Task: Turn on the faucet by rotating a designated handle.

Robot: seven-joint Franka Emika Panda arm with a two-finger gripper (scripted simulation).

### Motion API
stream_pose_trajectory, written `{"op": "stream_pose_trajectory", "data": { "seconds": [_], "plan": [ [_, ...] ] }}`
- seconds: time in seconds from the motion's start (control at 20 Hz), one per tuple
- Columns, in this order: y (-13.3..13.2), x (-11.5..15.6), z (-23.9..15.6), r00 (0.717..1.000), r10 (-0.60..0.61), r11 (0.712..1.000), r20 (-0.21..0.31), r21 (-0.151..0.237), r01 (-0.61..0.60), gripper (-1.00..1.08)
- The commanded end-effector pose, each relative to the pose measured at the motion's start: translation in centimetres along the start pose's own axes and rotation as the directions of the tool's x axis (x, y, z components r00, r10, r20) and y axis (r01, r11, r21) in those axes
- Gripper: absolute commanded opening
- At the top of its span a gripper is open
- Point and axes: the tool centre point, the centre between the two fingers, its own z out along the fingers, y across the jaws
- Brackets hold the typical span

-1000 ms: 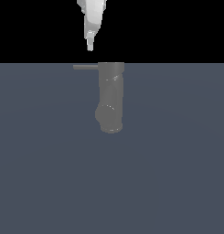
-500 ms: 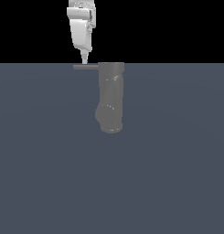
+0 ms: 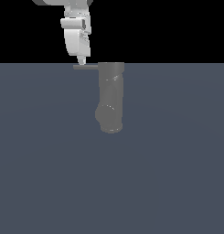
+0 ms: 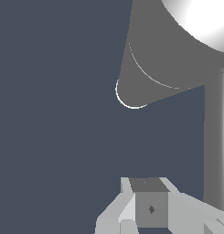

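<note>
The faucet (image 3: 111, 96) is a matte grey jointed cylinder with a rounded bulging end, standing on the blue-grey surface. Its handle (image 3: 86, 66), a thin grey rod, sticks out from the cylinder's far end toward the exterior view's left. My white gripper (image 3: 81, 60) hangs with its tip right at the rod, near the rod's outer end, and its fingers look pressed together with nothing held. Whether the tip touches the rod I cannot tell. In the wrist view the faucet (image 4: 159, 59) looms large, the handle (image 4: 216, 137) runs alongside, and the gripper (image 4: 147, 183) sits beside it.
A flat blue-grey floor (image 3: 49, 173) spreads around the faucet, with black background beyond its far edge. Nothing else stands on it.
The gripper has come down and slightly toward the exterior view's left, from well above the handle to right at it. The handle and faucet have not moved.
</note>
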Motion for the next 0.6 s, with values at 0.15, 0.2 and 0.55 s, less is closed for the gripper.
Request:
{"op": "stream_pose_trajectory", "data": {
  "seconds": [0.15,0.2,0.55],
  "plan": [
    [-0.1,-0.1,0.1,1.000,0.006,1.000,-0.003,0.002,-0.006,-1.00],
    [-0.1,-0.1,0.1,1.000,0.005,1.000,-0.002,0.002,-0.005,-1.00],
    [1.4,0.0,0.1,1.000,0.005,1.000,-0.002,0.002,-0.005,-1.00]
  ]
}}
